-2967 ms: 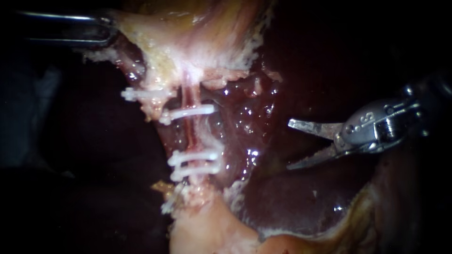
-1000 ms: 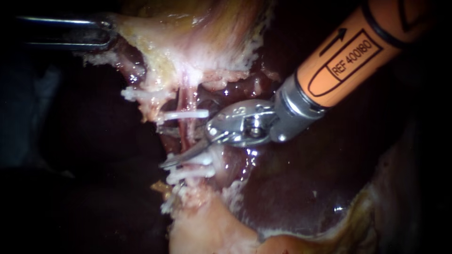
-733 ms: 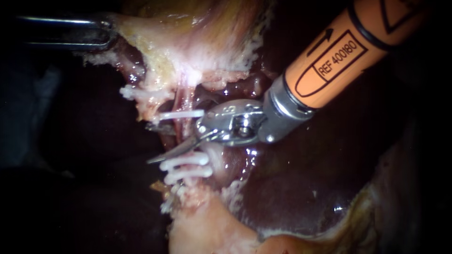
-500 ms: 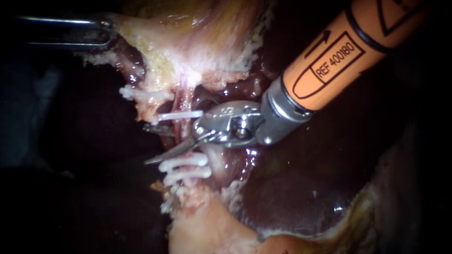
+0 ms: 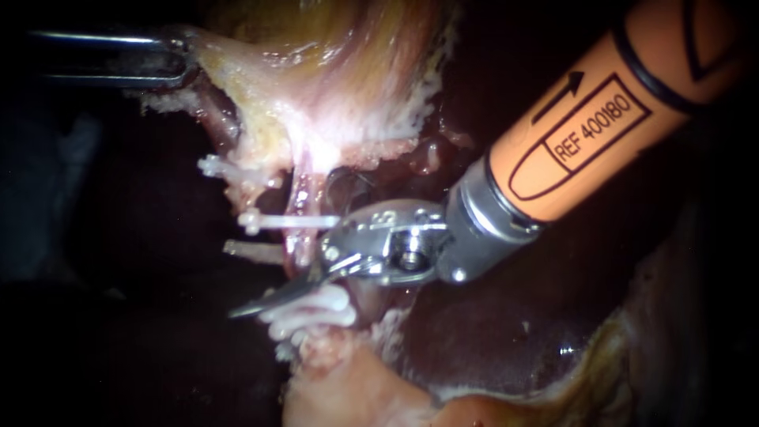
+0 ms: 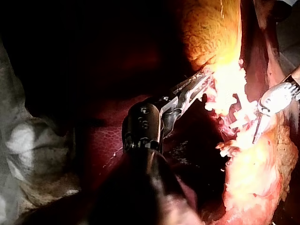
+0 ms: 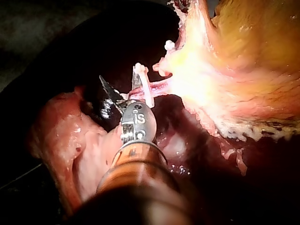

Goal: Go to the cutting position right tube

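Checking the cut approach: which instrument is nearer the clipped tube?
Right instrument: its open jaws straddle the tube between clips. Left instrument grips the gallbladder farther off.

Dark liver (image 5: 490, 340) beneath the gallbladder (image 5: 348, 87)

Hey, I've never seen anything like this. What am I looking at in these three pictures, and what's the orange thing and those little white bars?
This is a surgical robot working at a bench on a pig's liver and gallbladder. The widest picture comes from an endoscope, a small camera close to the tissue. The other two come from cameras riding on each arm. The thin shaft from the left is the left instrument; its jaws are shut on the gallbladder's edge, holding it. The orange shaft from the upper right is the right instrument. Its tip is two small blades, open, and a thin pink tube appears to lie between them. The white bars are clips clamped across that tube, above and below the blades.
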`<state>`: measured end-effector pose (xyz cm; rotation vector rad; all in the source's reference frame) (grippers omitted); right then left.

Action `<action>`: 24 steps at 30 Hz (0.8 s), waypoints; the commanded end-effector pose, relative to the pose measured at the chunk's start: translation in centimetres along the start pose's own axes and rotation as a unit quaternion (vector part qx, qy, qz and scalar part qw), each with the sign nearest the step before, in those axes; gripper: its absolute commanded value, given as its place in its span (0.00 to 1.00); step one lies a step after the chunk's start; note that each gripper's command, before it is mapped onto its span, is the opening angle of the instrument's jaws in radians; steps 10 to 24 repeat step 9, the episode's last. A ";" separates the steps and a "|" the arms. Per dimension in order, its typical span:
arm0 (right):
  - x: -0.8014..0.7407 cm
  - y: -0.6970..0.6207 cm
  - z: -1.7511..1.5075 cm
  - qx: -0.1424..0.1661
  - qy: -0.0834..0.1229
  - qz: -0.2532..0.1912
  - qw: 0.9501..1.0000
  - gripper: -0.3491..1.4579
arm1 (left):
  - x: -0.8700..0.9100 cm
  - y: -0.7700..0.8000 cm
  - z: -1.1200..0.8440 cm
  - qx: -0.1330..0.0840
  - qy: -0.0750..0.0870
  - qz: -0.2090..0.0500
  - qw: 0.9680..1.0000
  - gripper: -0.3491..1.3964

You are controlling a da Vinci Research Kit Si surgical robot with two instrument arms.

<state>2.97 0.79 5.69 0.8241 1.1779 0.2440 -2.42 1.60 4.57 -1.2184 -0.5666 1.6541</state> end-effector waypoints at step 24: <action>-0.02 0.02 -0.03 0.000 0.000 0.000 1.000 0.89 | 0.00 0.00 0.00 0.000 0.000 0.000 1.000 0.00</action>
